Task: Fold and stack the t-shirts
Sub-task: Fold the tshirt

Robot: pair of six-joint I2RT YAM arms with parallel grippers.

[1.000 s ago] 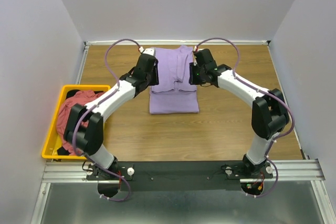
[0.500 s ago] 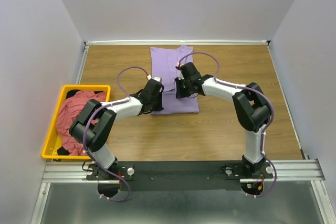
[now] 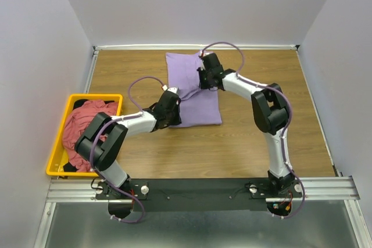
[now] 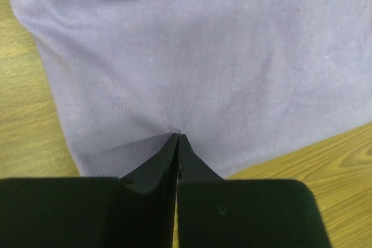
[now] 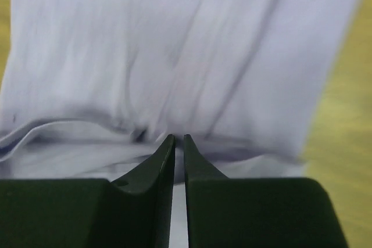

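Wooden table [image 3: 261,137], lavender t-shirt [image 3: 200,105] partly covered

A wood-grain tabletop [image 3: 250,143] sits boxed in by plain pale walls (matte, evenly lit): back wall [image 3: 197,4] at 12 o'clock, left wall [image 3: 35,74] at 9, right wall [image 3: 349,56] at 3. An aluminium rail [image 3: 325,189] runs along its 6 o'clock edge.

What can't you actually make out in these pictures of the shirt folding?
- Top view: the dark shirt in the yellow bin is almost buried under the red-pink shirt and the left arm.
- Right wrist view: the lavender shirt is blurred, so how many layers the right gripper pinches is unclear.
- Left wrist view: the shirt runs off the frame's edges, and the left gripper body hides its near edge.
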